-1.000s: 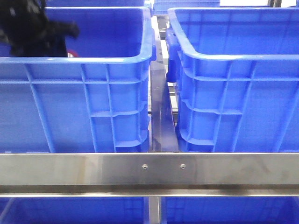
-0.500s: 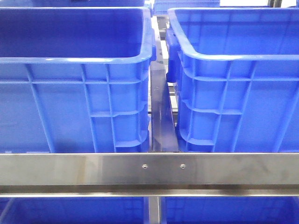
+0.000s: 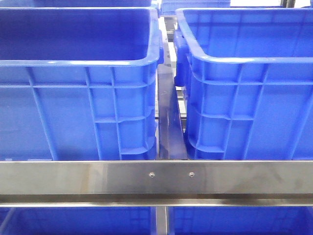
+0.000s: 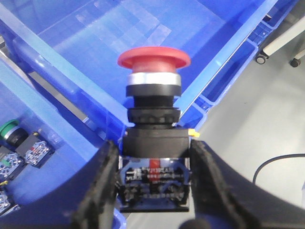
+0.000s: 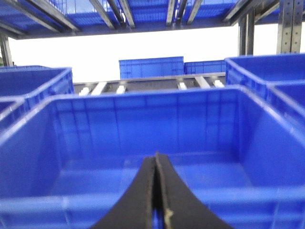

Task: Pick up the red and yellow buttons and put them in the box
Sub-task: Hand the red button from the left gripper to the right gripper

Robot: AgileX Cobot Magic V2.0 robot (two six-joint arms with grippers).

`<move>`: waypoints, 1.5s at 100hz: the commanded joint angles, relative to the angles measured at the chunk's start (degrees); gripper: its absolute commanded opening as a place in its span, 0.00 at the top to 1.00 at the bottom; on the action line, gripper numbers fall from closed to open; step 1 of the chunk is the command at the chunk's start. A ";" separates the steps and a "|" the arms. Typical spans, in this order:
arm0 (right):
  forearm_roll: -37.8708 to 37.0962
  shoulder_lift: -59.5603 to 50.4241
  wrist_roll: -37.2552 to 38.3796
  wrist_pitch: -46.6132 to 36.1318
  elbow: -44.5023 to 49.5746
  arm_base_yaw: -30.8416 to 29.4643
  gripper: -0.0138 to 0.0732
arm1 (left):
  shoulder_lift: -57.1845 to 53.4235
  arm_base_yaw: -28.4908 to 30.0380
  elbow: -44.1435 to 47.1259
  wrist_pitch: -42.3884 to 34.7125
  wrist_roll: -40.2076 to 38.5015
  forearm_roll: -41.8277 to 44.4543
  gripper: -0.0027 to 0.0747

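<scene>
In the left wrist view my left gripper [image 4: 153,157] is shut on a red mushroom-head button [image 4: 153,59], holding it by its black contact block between the two black fingers [image 4: 97,183]. The button hangs over the rim of a blue box [image 4: 143,33] whose bare floor shows behind it. My right gripper [image 5: 156,164] is shut and empty, its fingertips pressed together in front of another blue box [image 5: 143,124]. No yellow button is in view. Neither gripper shows in the front view.
The front view shows two big blue crates, left [image 3: 78,83] and right [image 3: 244,83], behind a steel rail [image 3: 156,178]. In the left wrist view a lower bin holds a green button [image 4: 10,131] and several contact blocks [image 4: 35,150]. Grey floor and a cable lie beside the crates.
A few seconds ago the black left arm showed at the top left of the front view, over the left crate. It has since left that view, and the view holds still after that.
</scene>
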 commanded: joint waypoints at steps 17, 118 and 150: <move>3.52 6.14 -0.28 17.85 -21.16 -0.26 0.92 | -1.88 -0.40 -1.65 -3.30 0.24 -0.18 0.99; 38.86 30.03 -2.29 36.12 -39.81 -0.14 0.21 | -1.88 -0.40 -1.65 -3.22 0.24 -0.18 0.99; 78.11 43.82 -34.92 44.05 -39.87 -0.09 0.21 | -1.88 -0.40 -1.65 -3.22 0.24 -0.18 0.99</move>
